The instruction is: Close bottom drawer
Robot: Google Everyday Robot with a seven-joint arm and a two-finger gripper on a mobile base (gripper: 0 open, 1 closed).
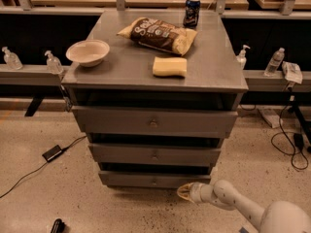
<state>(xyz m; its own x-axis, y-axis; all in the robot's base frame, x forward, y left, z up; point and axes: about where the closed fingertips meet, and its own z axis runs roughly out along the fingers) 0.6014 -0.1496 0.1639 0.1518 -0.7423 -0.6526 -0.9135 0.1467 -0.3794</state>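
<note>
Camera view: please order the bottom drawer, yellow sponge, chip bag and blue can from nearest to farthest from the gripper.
The gripper is low, at the front right of the cabinet.
1. bottom drawer, just left of it.
2. yellow sponge, on top, near the front.
3. chip bag, behind the sponge.
4. blue can, back edge.

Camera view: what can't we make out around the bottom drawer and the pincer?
1. Contact: the pincer sits low by the right end of the bottom drawer. The camera view looks down from above and does not show whether they touch.
2. Drawer interior: hidden under the middle drawer front above it.
3. Arm: cut off by the lower right edge, so its base is out of sight.
</note>
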